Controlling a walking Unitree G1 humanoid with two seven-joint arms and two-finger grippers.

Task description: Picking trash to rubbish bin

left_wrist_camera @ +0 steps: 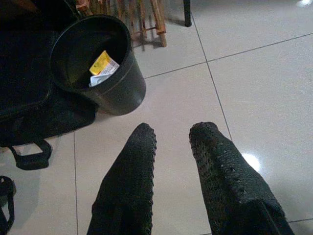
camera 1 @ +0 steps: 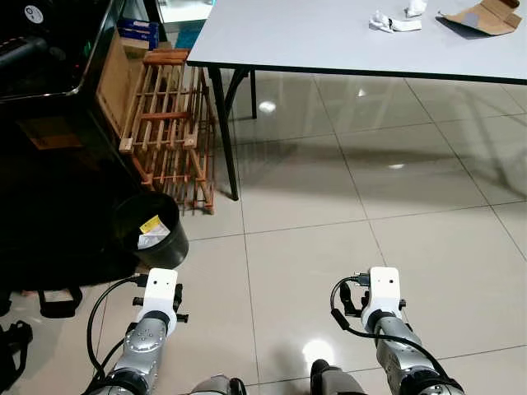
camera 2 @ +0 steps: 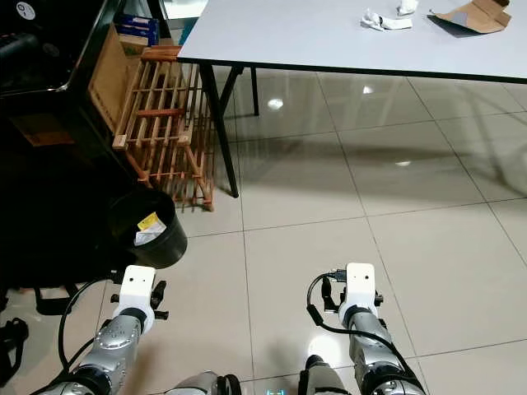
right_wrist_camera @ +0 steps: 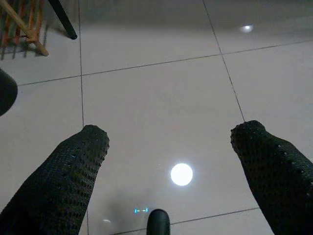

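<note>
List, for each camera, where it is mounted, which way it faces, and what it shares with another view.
Left eye view: head, forward and down; table, bin, both arms.
Right eye view: same scene, slightly shifted.
Left wrist view: along the left gripper, fingers slightly apart, above floor toward bin.
Right wrist view: along the open right gripper, above floor tiles.
Shared: bin in eye and left wrist views.

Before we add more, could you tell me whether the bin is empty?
Not empty: the black bin holds a yellow-and-white wrapper.
</note>
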